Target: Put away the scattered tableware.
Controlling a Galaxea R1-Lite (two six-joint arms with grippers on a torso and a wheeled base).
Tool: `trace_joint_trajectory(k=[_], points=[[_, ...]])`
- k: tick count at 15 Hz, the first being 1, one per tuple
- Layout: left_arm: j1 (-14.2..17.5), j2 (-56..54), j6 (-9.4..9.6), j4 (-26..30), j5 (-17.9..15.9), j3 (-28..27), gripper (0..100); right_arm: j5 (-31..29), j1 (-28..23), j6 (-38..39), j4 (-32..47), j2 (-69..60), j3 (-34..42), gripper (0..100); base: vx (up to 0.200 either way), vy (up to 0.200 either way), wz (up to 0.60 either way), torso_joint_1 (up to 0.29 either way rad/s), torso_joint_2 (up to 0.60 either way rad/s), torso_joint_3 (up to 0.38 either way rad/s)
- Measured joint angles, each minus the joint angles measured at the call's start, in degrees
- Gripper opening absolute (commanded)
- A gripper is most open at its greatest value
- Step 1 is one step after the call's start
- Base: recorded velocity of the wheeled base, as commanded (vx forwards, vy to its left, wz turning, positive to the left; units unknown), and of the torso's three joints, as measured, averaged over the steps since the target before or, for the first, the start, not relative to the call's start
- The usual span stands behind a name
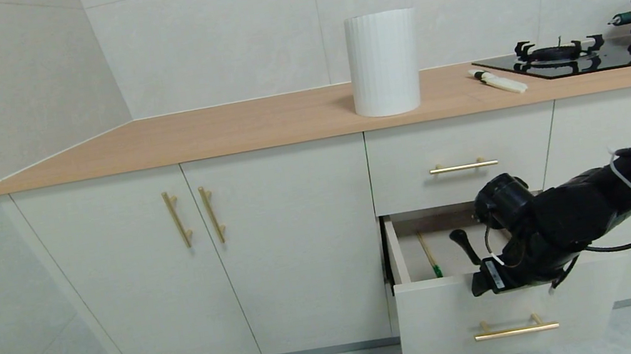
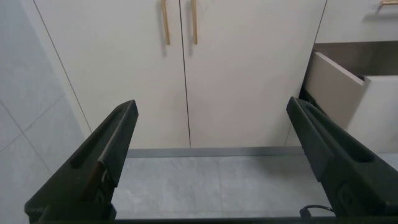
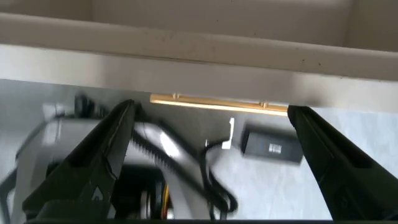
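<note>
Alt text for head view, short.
The right gripper hangs over the front of an open lower drawer holding green-tipped chopsticks and a black utensil. The counter bears a white ribbed canister and a pale utensil beside the stove.

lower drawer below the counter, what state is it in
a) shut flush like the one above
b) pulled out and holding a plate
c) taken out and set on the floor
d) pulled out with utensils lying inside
d: the lower drawer is pulled out from the cabinet, with a green-tipped stick and a dark utensil lying inside, while the upper drawer above it is shut.
</note>
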Motion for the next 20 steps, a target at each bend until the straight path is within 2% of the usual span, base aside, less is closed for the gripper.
trace_joint_trajectory(k=[7, 15, 20], points=[[0.0, 0.0, 0.00, 0.0, 0.0, 0.0, 100, -0.3, -3.9, 0.3, -10.7, 8.5, -6.8, 100, 0.000, 0.000, 0.00, 0.000, 0.00, 0.000], [0.0, 0.0, 0.00, 0.0, 0.0, 0.0, 100, -3.2, -5.8, 1.4, -34.8, 18.9, -8.7, 100, 0.000, 0.000, 0.00, 0.000, 0.00, 0.000], [0.0, 0.0, 0.00, 0.0, 0.0, 0.0, 100, -4.5, -7.8, 2.7, -41.8, 23.6, -10.4, 100, 0.000, 0.000, 0.00, 0.000, 0.00, 0.000]])
